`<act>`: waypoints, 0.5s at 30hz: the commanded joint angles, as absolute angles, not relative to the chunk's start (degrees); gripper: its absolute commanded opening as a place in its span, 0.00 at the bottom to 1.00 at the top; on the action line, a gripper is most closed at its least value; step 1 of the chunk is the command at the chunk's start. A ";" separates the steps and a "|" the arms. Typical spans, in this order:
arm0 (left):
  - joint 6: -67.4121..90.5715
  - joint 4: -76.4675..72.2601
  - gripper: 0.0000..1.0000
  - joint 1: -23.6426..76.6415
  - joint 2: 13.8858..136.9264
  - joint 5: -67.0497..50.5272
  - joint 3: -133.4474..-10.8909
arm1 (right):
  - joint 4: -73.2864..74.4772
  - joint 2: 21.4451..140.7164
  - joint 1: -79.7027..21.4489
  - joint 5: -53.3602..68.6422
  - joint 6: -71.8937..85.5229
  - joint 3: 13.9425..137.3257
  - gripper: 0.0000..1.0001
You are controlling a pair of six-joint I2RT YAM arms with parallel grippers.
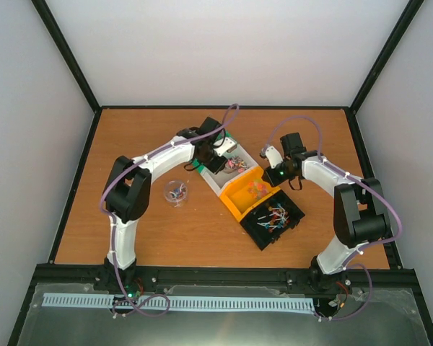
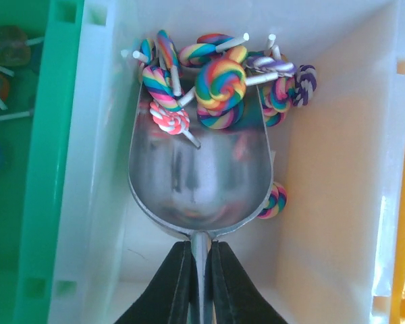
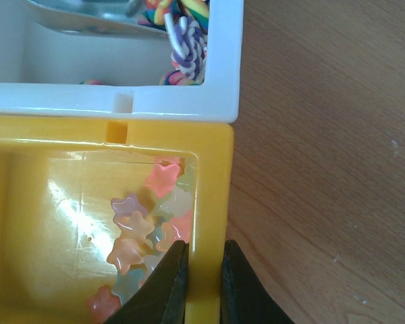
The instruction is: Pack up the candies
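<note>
Now left fingers (image 2: pixel 179 287) clamp a scoop (image 2: pixel 199 175); candies (image 2: pixel 219 84) at its mouth point sticks various ways; right fingers (image 3: pixel 175 287) pinch the orange bin (image 3: pixel 212 189).

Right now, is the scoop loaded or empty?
Barely loaded: a few swirl lollipops rest at the metal scoop's front lip; the bowl behind them is bare.

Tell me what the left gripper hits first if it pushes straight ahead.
The left gripper, jaws shut on the scoop handle, points along the white bin. The scoop's lip sits among the lollipops, so they come first; the bin's far wall probably follows.
</note>
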State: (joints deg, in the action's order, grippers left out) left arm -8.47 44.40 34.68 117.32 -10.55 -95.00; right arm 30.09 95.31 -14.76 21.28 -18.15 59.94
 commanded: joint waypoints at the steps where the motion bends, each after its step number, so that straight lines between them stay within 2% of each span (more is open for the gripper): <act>1: -8.06 32.63 0.01 34.98 120.14 -14.39 -86.59 | 31.87 97.27 -16.08 23.75 -21.07 58.36 0.03; 8: -12.81 11.12 0.01 34.89 110.01 -17.32 -71.47 | 31.63 97.51 -16.06 22.02 -20.41 58.40 0.03; 15: -14.71 7.29 0.01 34.76 103.49 -17.86 -65.89 | 31.70 98.23 -15.89 19.96 -19.41 59.00 0.03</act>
